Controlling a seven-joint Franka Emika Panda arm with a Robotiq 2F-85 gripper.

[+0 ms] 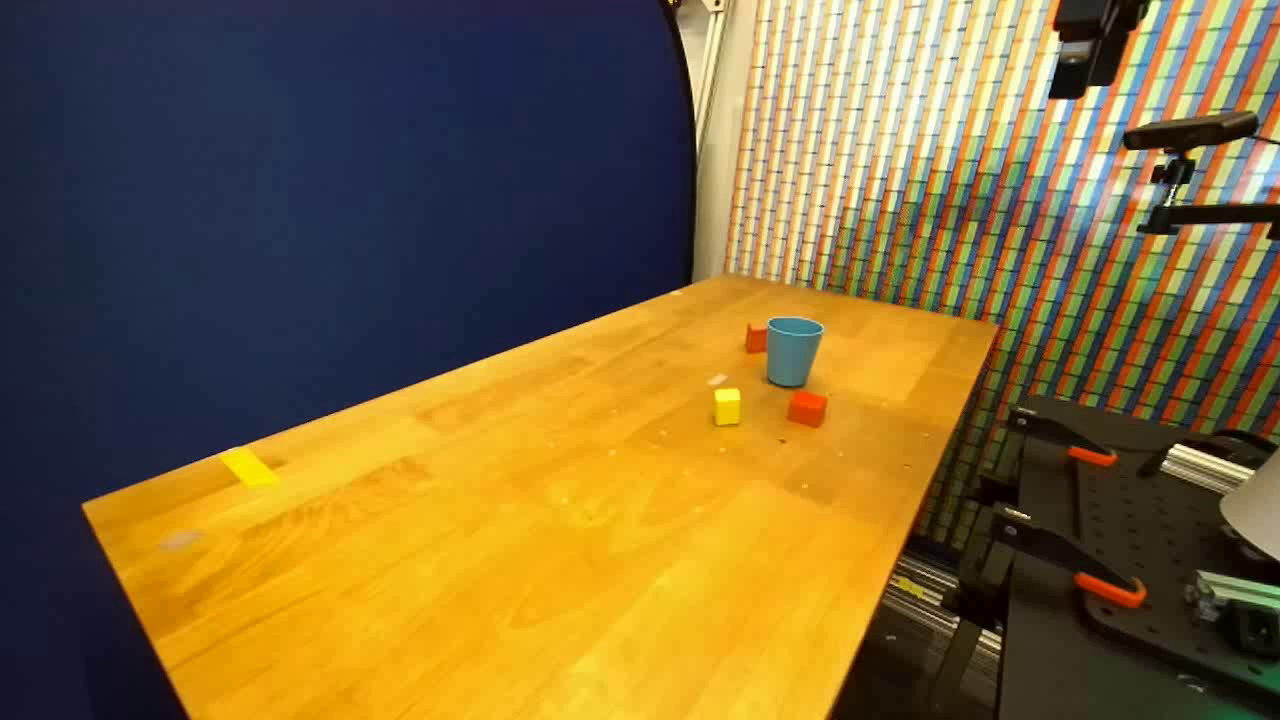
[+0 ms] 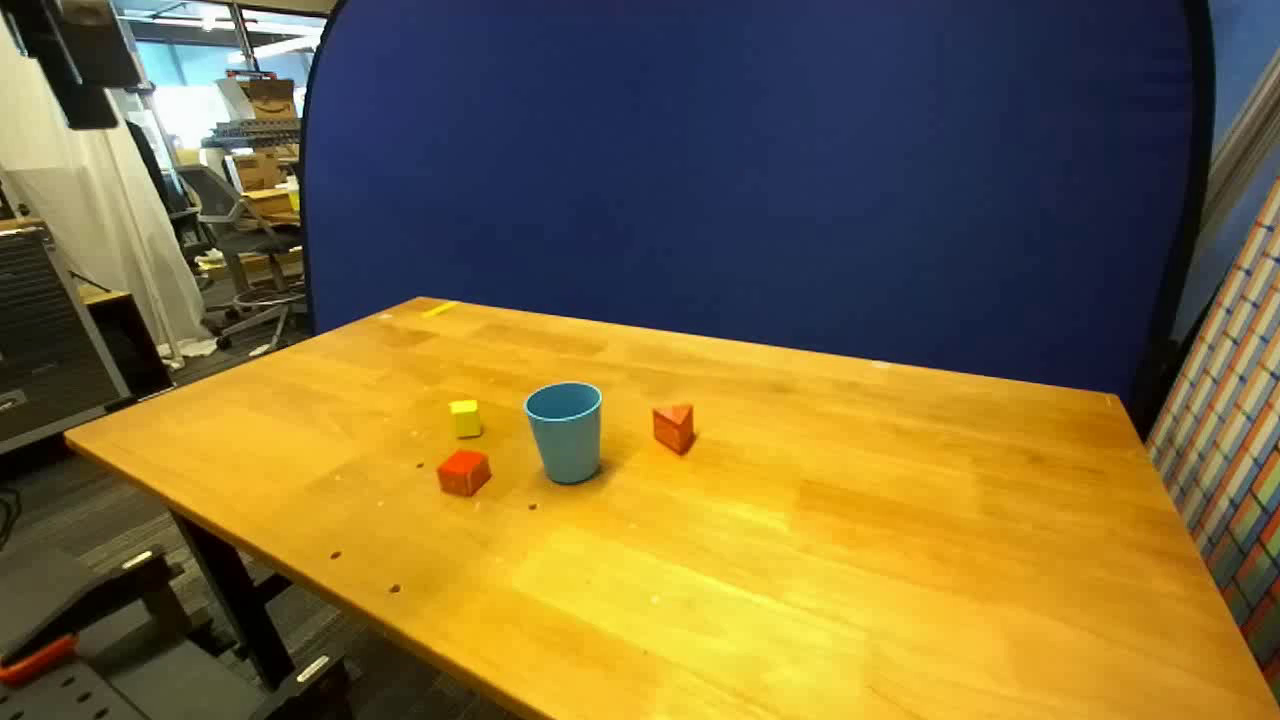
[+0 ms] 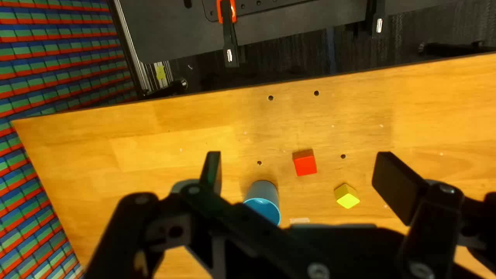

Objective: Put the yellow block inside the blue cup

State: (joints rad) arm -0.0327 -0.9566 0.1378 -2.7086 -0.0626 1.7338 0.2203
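Observation:
The small yellow block [image 1: 727,408] stands on the wooden table in both exterior views [image 2: 466,419]. The light-blue cup [image 1: 793,352] stands upright close to it, also in both exterior views [image 2: 567,435]; its inside looks empty from the wrist view. In the wrist view my gripper [image 3: 298,176] is wide open with nothing between its fingers, high above the table. The yellow block [image 3: 347,196] shows near the right finger, and the cup [image 3: 265,199] shows partly hidden behind the left finger's linkage. A dark part of the gripper shows at the top edge of both exterior views [image 1: 1092,50] [image 2: 85,70].
An orange-red block [image 1: 807,408] lies near the cup and yellow block. A triangular orange-red block [image 2: 674,428] stands on the cup's other side. A flat yellow tape patch [image 1: 249,467] is at the far table corner. A black bench with clamps [image 1: 1060,560] stands beside the table.

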